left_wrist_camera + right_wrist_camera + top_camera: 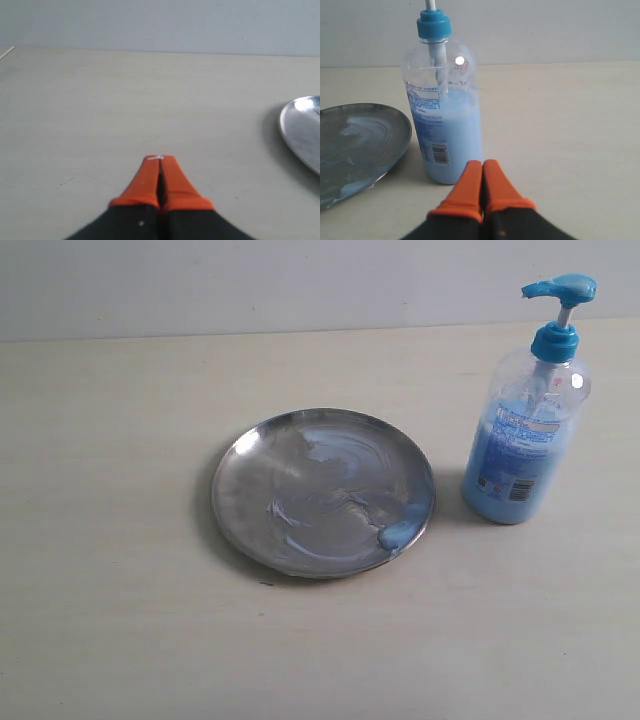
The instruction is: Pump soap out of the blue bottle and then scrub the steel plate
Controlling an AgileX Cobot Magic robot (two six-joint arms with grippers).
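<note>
The steel plate (322, 490) lies mid-table, streaked with pale bluish-white smears, and a light blue blob of soap (398, 534) sits at its near right rim. To its right the blue bottle (527, 440) stands upright, about half full, its pump head (560, 288) raised. Neither gripper shows in the exterior view. In the left wrist view my left gripper (160, 160) is shut and empty over bare table, with the plate's rim (300, 127) off to one side. My right gripper (482, 165) is shut and empty just short of the bottle's base (445, 145), with the plate (355, 145) beside it.
The light wooden table (110, 570) runs to a pale wall (250, 285) behind. Bare tabletop (570, 125) stretches beyond the bottle in the right wrist view.
</note>
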